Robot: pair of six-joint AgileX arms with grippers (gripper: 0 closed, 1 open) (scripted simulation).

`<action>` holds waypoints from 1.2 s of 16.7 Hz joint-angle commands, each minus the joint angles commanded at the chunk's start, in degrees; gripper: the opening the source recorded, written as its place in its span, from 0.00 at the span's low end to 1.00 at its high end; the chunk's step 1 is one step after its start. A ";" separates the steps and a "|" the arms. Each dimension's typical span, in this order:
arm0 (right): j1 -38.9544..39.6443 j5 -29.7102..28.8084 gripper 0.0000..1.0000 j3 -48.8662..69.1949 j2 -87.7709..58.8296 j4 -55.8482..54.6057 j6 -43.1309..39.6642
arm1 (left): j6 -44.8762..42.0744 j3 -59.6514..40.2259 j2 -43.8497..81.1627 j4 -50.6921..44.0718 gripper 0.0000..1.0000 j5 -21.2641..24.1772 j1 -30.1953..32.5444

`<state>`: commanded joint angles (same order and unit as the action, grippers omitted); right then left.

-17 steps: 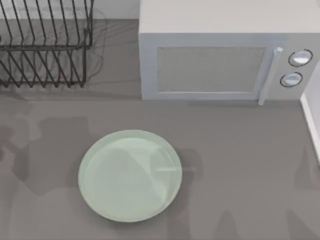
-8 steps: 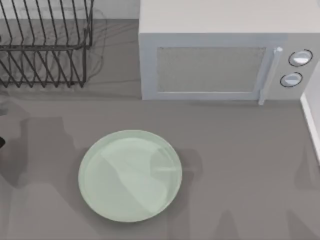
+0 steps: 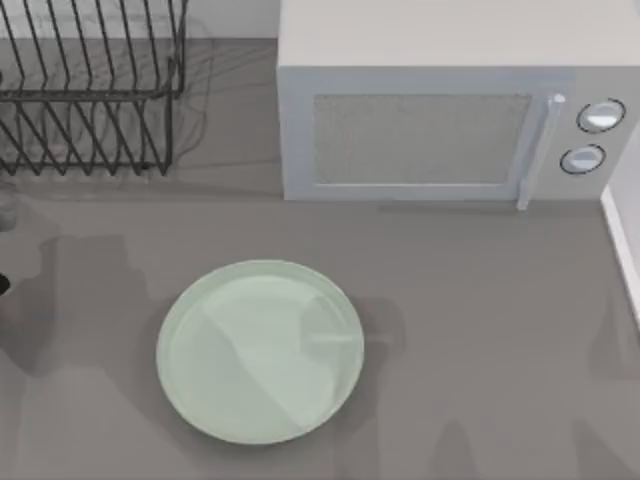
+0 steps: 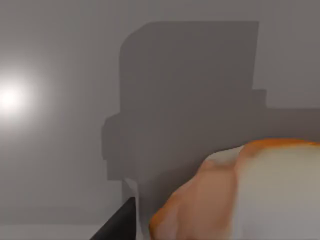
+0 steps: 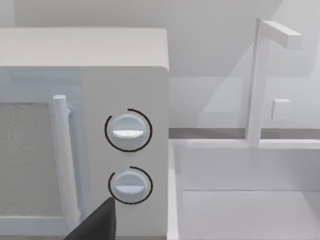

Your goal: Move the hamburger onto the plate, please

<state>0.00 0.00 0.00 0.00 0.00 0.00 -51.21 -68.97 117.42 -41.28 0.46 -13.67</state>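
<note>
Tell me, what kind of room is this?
Most likely a kitchen counter. A boxy white microwave with two round knobs stands at the back, a black wire dish rack sits beside it, and a round pale mint-green glossy plate lies in front.

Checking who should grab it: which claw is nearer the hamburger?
Left. The hamburger sits right beside the left claw's dark finger in the left wrist view. The right claw's finger faces the microwave.

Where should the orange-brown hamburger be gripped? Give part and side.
Grip the small round orange-brown hamburger across its rounded sides, probably from above: the curved flanks offer opposing faces. It sits close before the left wrist camera.
</note>
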 joint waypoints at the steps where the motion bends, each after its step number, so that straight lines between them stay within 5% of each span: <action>1: 0.00 0.00 1.00 0.00 0.00 0.00 0.00 | 0.00 0.00 0.00 0.00 0.55 0.00 0.00; 8: 0.00 0.00 1.00 0.00 0.00 0.00 0.00 | 0.00 0.00 0.00 0.00 0.02 0.00 0.00; 20: 0.00 0.00 1.00 0.00 0.00 0.00 0.00 | 0.56 -2.94 -4.62 -5.31 0.00 1.21 0.06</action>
<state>0.00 0.00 0.00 0.00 0.00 0.00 -50.64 -71.91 112.80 -46.59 1.66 -13.61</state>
